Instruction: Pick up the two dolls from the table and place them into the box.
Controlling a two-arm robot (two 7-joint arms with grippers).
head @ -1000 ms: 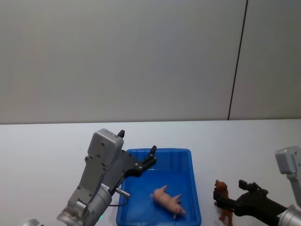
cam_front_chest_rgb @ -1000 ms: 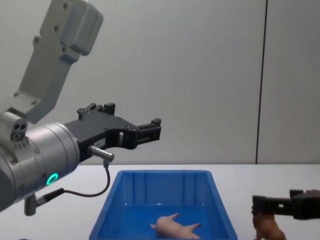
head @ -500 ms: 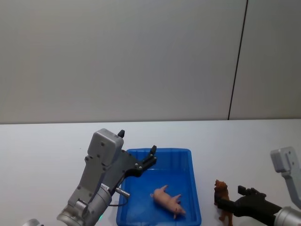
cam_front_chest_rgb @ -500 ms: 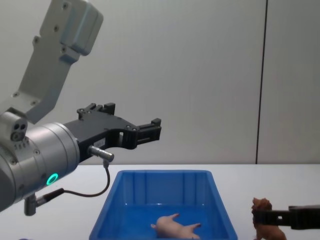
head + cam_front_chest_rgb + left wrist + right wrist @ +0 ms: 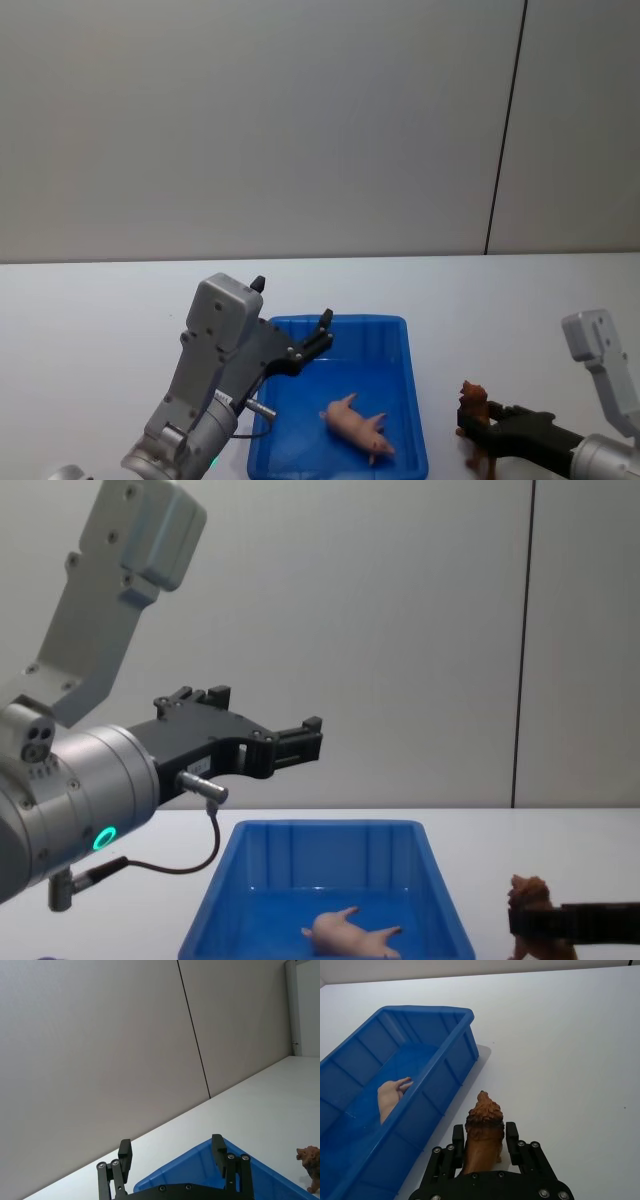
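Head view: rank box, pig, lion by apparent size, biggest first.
1. blue box, by far
2. pig
3. lion
The pig and lion look close, and the right gripper covers part of the lion, so their order is unsure.

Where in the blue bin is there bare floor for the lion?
Bare floor: the far half of the blue bin, between the pig and the far wall. The pig crowds the near half. The left tool hangs over the far-left corner; the right tool is at the lion.
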